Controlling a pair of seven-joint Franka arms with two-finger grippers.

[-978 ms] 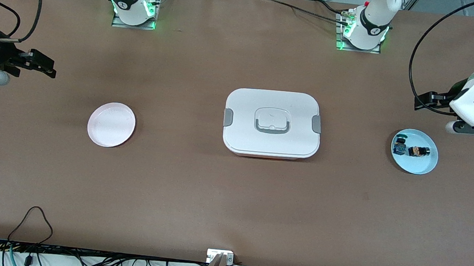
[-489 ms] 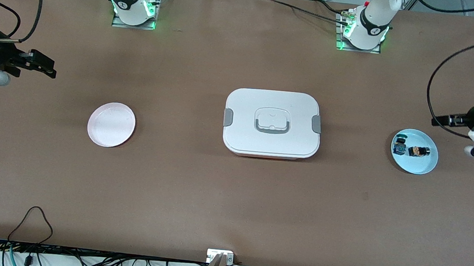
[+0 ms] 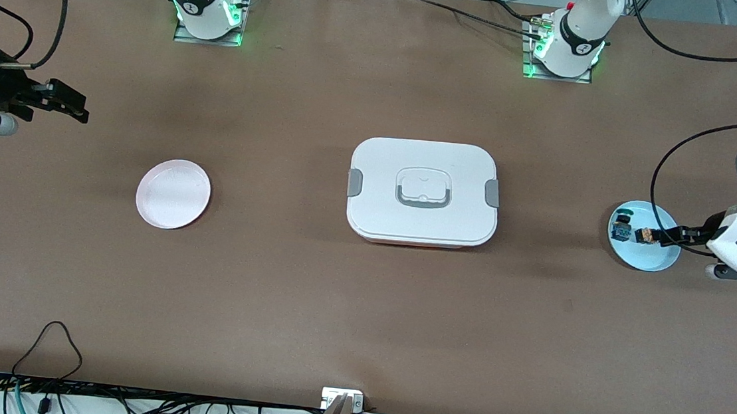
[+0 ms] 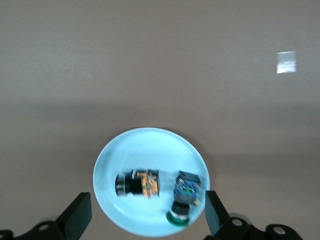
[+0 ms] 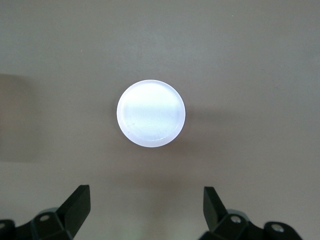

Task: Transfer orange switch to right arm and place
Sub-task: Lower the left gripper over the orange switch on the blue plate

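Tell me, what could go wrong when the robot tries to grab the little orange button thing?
1. The orange switch lies right beside the blue-green switch on the light blue plate; the open left gripper might bump or grab the wrong one.
2. The switch is tiny and lies on its side, so it might roll or slip.
3. The open right gripper waits over the table's end, so the handover could drop it.

Two plates sit on the table (image 3: 359,313): one pink plate (image 3: 173,194) and one blue plate (image 3: 654,259). The blue plate holds two switches: one orange switch (image 3: 645,236) and one blue-green switch (image 3: 621,227). One white lidded box (image 3: 423,192) sits at the table's middle. Two arms carry two grippers: the left gripper (image 3: 673,234) and the right gripper (image 3: 74,106).
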